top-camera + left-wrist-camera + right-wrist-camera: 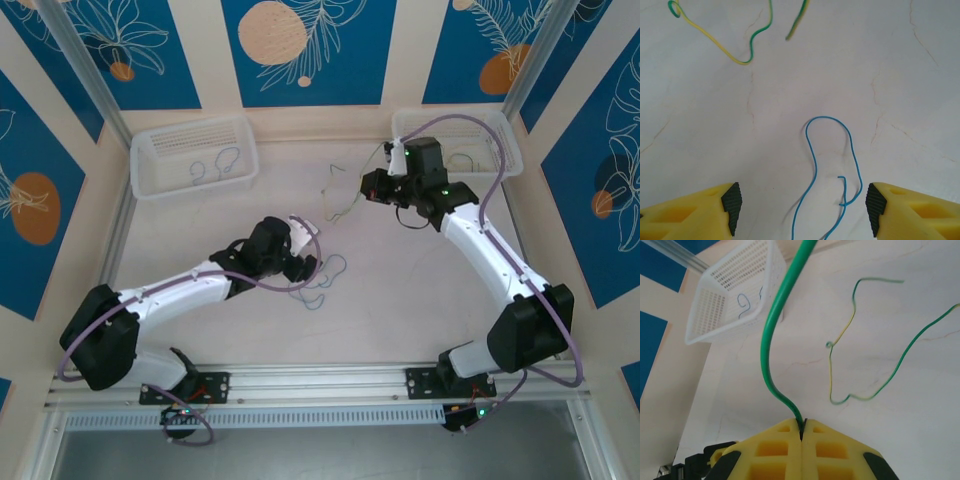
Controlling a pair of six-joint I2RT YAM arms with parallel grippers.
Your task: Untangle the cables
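Lying flat on the table [180,225], the blue cable [826,118] is resting right between the wide-apart fingers of the left gripper [802,207]. Its long loop is pointing straight ahead, away from this pincer. We are judging that the left arm is much the nearer one to take it. Farther ahead of the left gripper, the green cable [766,347] is being pinched at one end by the right gripper [802,430], whose fingers are pressing together on it.

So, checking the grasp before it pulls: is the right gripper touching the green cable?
Touching. The right wrist view shows the green cable pinched in the seam of the shut right gripper.
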